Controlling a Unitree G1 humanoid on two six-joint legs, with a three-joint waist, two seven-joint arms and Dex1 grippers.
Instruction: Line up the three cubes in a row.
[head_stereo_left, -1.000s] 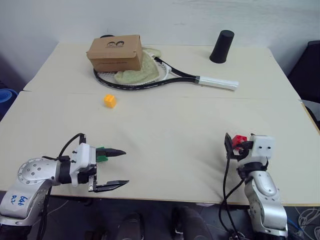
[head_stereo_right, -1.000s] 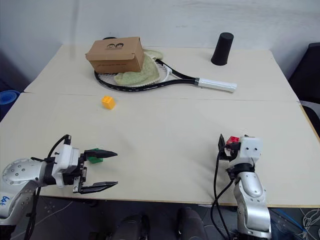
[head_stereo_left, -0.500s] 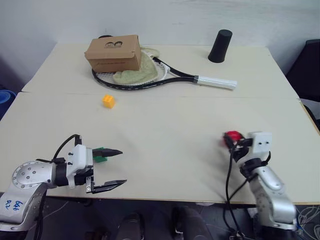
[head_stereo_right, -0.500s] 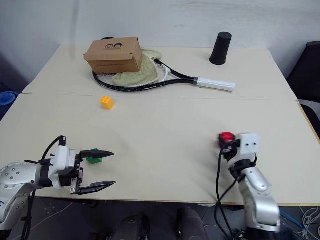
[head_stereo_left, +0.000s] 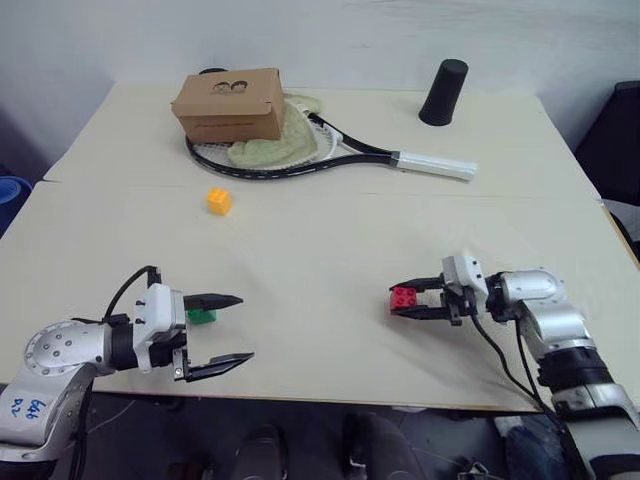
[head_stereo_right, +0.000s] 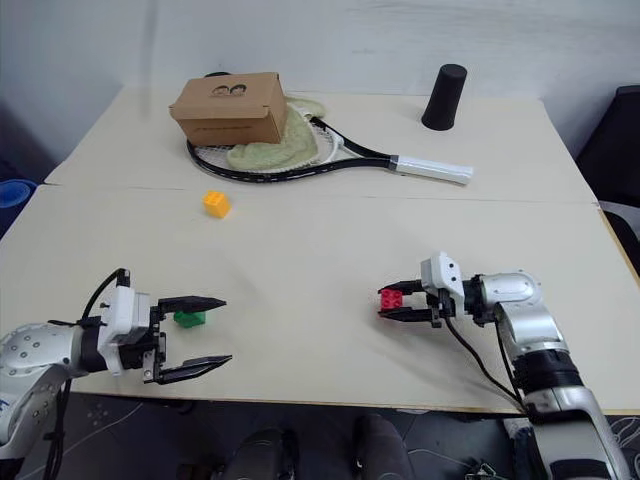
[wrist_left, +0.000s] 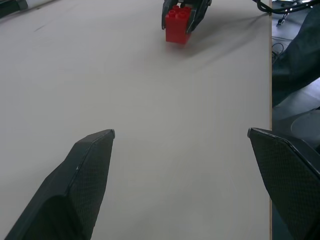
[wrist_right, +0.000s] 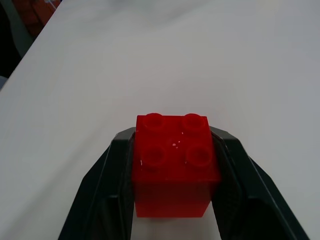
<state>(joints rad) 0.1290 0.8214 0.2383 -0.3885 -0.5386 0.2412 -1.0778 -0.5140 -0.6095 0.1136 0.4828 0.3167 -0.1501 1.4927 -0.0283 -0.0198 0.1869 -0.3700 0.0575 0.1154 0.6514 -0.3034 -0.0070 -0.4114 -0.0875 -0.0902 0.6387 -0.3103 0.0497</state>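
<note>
Right pincer (head_stereo_left: 408, 301) grips the red cube (head_stereo_left: 403, 297) on the table (head_stereo_left: 320, 250)

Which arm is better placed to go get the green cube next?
Probably the left. Its tool is open and empty, with the green cube right beside it. The right tool is shut on the red cube, far across the table.

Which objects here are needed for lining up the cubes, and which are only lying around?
Needed:
- red cube, held in the right gripper
- green cube, beside the left gripper
- orange-yellow cube

Only lying around:
- cardboard box
- racket
- green cloth
- black cup
</note>
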